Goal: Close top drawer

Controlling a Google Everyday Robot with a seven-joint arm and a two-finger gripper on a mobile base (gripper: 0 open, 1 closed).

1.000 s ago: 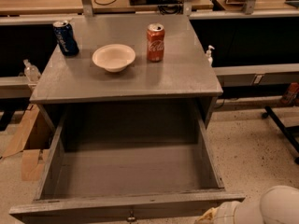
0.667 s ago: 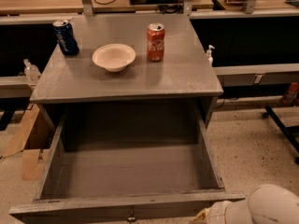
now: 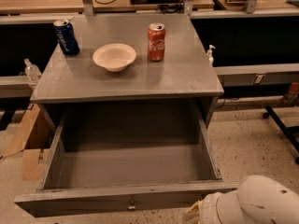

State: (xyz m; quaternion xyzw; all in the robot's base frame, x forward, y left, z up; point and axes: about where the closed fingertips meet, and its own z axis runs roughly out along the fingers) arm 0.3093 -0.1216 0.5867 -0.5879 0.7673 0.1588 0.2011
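Observation:
The top drawer (image 3: 131,164) of the grey cabinet is pulled far out and is empty inside. Its worn front panel (image 3: 93,202) runs along the bottom of the view, with a small dark knob (image 3: 131,205) at its centre. My white arm (image 3: 254,204) comes in at the bottom right corner, just right of the drawer front. The gripper (image 3: 194,214) is mostly cut off by the bottom edge, close to the front panel's right part.
On the cabinet top (image 3: 177,78) stand a white bowl (image 3: 114,56), a red cola can (image 3: 156,42) and a blue can (image 3: 66,37). Cardboard (image 3: 29,143) lies on the floor at left. A dark chair leg (image 3: 282,125) reaches in at right.
My arm has shifted left and a little up along the bottom edge, closer to the drawer front. The drawer has gone in a little.

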